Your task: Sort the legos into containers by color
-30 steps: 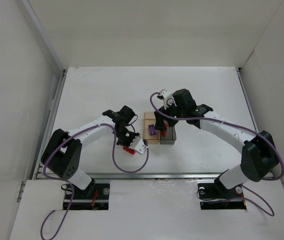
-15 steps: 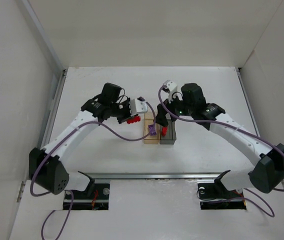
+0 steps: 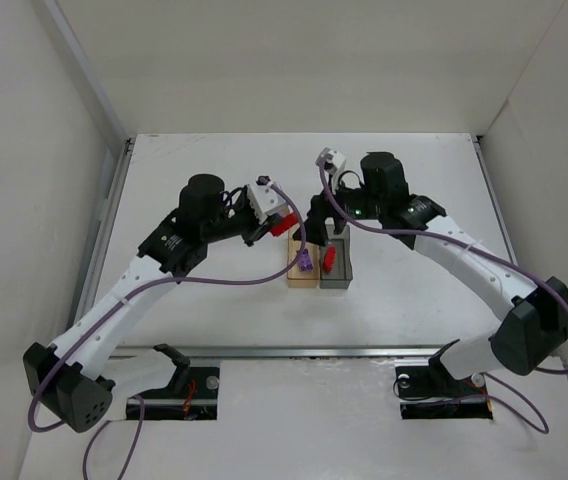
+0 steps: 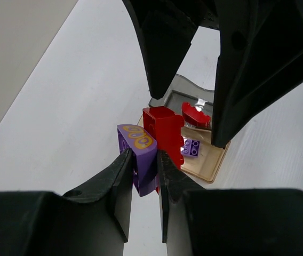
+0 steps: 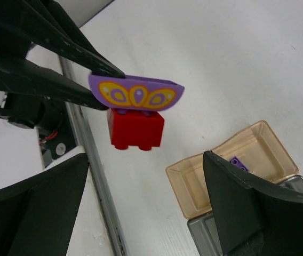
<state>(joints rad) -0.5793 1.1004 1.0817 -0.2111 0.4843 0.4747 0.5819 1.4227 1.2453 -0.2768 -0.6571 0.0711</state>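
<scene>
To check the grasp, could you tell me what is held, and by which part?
Left gripper pinches the purple printed piece by one edge, red brick stuck to it; right gripper empty.

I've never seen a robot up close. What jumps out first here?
The left gripper pinches a purple curved lego plate with yellow butterfly-like markings, a red lego brick stuck to it, in mid-air. The right gripper hangs open facing it, with the translucent tan tray and dark grey tray below.
</scene>
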